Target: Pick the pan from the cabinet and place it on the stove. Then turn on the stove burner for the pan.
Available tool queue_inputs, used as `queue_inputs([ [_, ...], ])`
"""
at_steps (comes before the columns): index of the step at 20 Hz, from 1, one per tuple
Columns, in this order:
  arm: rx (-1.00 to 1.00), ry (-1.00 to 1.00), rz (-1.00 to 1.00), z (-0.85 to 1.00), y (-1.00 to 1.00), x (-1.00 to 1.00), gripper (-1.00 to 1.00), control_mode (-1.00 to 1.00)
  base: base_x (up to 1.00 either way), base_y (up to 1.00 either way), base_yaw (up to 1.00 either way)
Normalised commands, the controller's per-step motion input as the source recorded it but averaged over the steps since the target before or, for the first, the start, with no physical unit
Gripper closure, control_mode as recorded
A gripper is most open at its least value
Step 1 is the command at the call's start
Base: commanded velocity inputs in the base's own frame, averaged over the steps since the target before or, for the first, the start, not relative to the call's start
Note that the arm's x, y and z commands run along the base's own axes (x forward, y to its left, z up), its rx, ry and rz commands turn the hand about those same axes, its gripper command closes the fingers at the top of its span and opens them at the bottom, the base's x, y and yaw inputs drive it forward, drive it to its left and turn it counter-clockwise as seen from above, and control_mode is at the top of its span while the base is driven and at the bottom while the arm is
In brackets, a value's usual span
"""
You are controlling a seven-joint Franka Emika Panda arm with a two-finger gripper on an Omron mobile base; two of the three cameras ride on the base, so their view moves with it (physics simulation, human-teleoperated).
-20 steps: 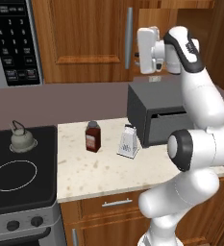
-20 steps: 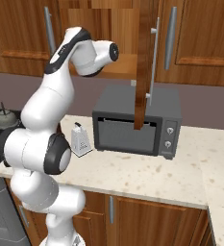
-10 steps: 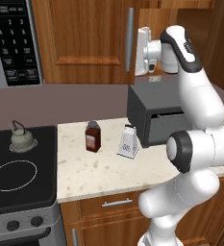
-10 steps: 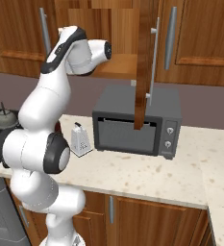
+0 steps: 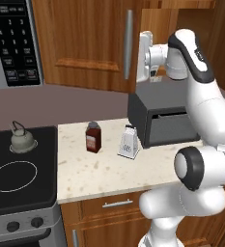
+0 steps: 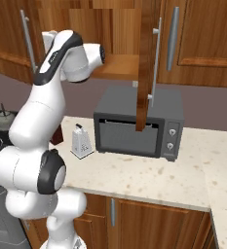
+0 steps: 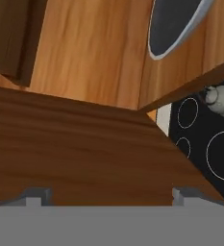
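Observation:
In the hand view the pan (image 7: 173, 24) shows as a dark-grey round shape with a pale rim, lying on the light wood of the cabinet (image 6: 120, 65) shelf, far from my fingertips. My gripper (image 7: 111, 196) is open and holds nothing. A dark wooden panel lies close in front of it. My hand (image 5: 145, 55) hovers at the open cabinet, above the black toaster oven (image 5: 162, 120). The stove (image 5: 41, 144) is at the left, and its large burner (image 5: 13, 175) ring is bare. The pan's handle is out of sight.
A small grey kettle (image 5: 22, 140) stands on the stove's rear burner. A brown bottle (image 5: 93, 137) and a steel grater (image 5: 128, 143) stand on the counter. The open cabinet door (image 6: 145, 63) juts out edge-on over the toaster oven. A microwave (image 5: 12, 43) hangs above the stove.
My hand has shifted slightly to the left in front of the open cabinet. The jaws have stayed open, and nothing on the counter or stove has moved.

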Motion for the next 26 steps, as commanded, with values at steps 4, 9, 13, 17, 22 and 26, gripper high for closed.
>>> queue_inputs([
  [4,0.0,-0.07,0.14,0.0,0.68,-1.0,-1.0,-1.0,0.0,0.0,0.0],
  [9,0.0,-0.06,0.13,0.0,0.75,-0.96,-1.0,-1.0,0.0,0.0,0.0],
  [13,-0.01,-0.04,0.11,0.0,0.8,-0.83,-1.0,-1.0,0.0,0.0,0.0],
  [17,-0.01,0.0,0.08,0.0,0.81,-0.61,-1.0,-1.0,0.0,0.0,0.0],
  [22,-0.01,0.0,0.04,0.0,0.77,-0.39,-1.0,-1.0,0.0,0.0,0.0],
  [26,0.0,0.0,0.0,0.0,0.64,-0.21,-1.0,-1.0,0.0,0.0,0.0],
])
